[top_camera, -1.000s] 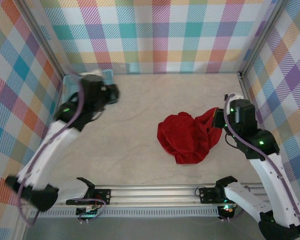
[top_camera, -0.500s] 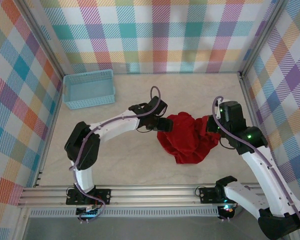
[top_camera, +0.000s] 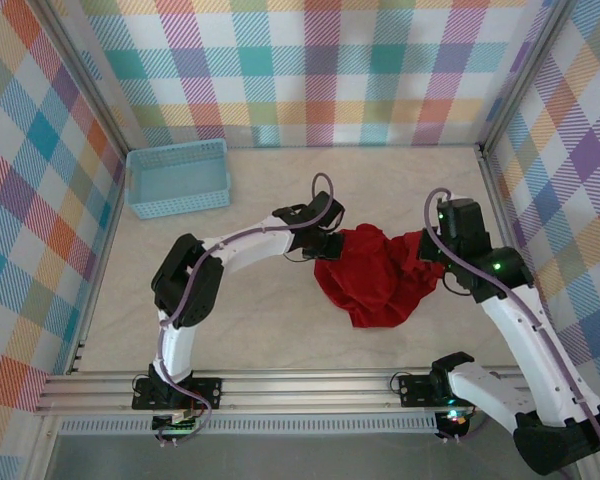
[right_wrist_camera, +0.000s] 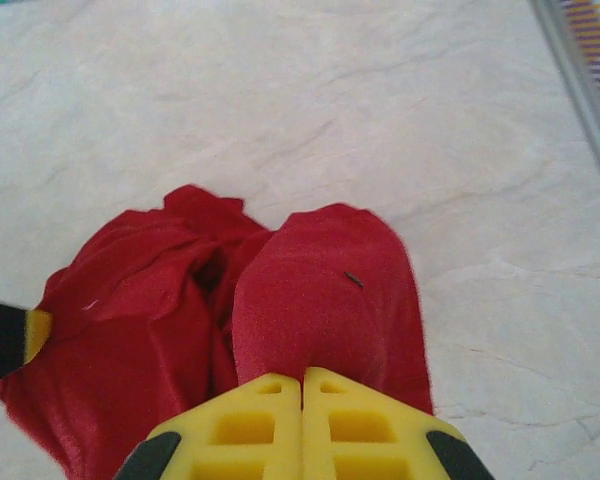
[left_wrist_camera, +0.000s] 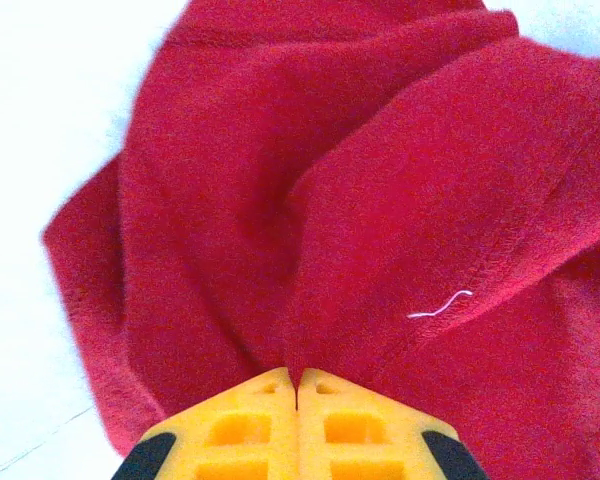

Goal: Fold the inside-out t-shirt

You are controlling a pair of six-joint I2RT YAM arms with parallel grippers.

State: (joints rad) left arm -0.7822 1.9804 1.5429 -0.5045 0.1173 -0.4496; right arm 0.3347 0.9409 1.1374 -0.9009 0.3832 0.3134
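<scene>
Red inside-out t-shirt (top_camera: 375, 285) lies bunched centre-right, left fingers (left_wrist_camera: 245, 430) and right fingers (right_wrist_camera: 245, 425) each clamped shut on it. Step: spreading; next likely needs pulling edges apart.

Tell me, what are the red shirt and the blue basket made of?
The t-shirt looks like soft knitted cloth, maybe cotton: matte, fuzzy, crumpled, with stitched hems. The basket looks like stiff plastic: even pale blue, straight walls that seem perforated.
</scene>
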